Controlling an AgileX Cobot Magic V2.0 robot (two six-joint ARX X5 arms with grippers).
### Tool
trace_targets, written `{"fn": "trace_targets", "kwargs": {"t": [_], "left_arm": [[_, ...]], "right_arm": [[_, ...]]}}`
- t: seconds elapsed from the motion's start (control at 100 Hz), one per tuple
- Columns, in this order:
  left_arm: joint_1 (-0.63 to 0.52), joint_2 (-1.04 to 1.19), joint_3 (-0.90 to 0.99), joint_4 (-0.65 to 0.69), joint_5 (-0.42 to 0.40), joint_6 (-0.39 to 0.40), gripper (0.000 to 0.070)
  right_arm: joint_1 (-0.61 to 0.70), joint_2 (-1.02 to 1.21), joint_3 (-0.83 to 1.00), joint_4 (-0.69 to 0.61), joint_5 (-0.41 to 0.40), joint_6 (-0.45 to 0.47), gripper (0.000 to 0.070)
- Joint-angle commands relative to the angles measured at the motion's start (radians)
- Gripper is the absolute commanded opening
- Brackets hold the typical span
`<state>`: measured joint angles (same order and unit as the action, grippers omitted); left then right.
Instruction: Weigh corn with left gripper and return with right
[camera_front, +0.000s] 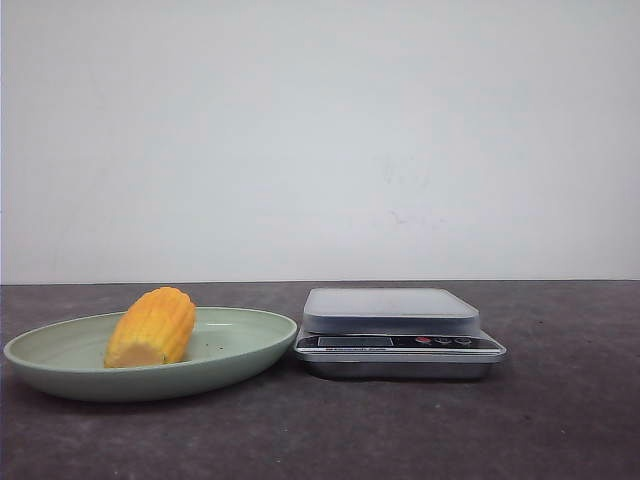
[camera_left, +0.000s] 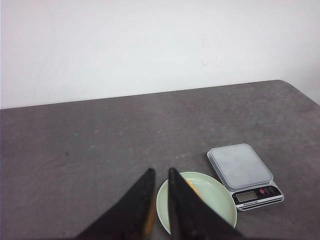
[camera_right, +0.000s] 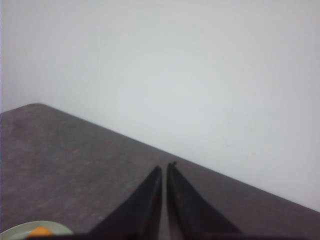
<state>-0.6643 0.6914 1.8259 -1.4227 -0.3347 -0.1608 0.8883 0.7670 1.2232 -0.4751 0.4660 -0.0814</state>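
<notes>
1. Short yellow-orange corn cob piece (camera_left: 192, 187): left wrist view shows only a sliver beside a black finger; the rest is hidden.
2. Pale green oval plate (camera_right: 20, 229): right wrist view cuts it off at the picture's edge, with just an orange tip of corn showing.
3. Silver digital kitchen scale (camera_front: 400, 335): display reading too small to tell.
4. Neither arm appears in the front view.
</notes>
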Motion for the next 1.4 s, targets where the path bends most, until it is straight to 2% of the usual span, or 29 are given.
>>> {"fn": "trace_targets", "kwargs": {"t": [0.0,0.08,0.21,0.35,0.43,0.63,0.73,1.2,1.391], "left_arm": [[-0.006,0.007,0.026,-0.041,0.002,-0.005,0.0000],[-0.006,0.007,0.026,-0.041,0.002,-0.005,0.0000],[-0.006,0.007,0.026,-0.041,0.002,-0.005,0.0000],[-0.006,0.007,0.026,-0.041,0.002,-0.005,0.0000],[-0.006,0.007,0.026,-0.041,0.002,-0.005,0.0000],[-0.006,0.007,0.026,-0.041,0.002,-0.005,0.0000],[-0.006,0.007,0.026,-0.041,0.002,-0.005,0.0000],[-0.006,0.007,0.026,-0.041,0.002,-0.005,0.0000],[-0.006,0.007,0.026,-0.041,0.002,-0.005,0.0000]], "right_arm": [[-0.029,-0.013,0.006,0.001,0.003,-0.005,0.0010],[-0.101,-0.045,-0.012,-0.040,-0.035,-0.005,0.0010],[-0.275,-0.130,-0.096,-0.130,-0.228,-0.005,0.0010],[-0.489,-0.266,-0.305,-0.121,-0.392,-0.005,0.0010],[-0.574,-0.356,-0.444,-0.085,-0.441,-0.004,0.0010],[-0.716,-0.536,-0.766,0.142,-0.439,0.075,0.0010],[-0.776,-0.581,-0.894,0.216,-0.441,0.117,0.0010],[-0.860,-0.763,-1.132,0.198,-0.446,0.124,0.0010],[-0.862,-0.763,-1.139,0.111,-0.467,0.123,0.0010]]}}
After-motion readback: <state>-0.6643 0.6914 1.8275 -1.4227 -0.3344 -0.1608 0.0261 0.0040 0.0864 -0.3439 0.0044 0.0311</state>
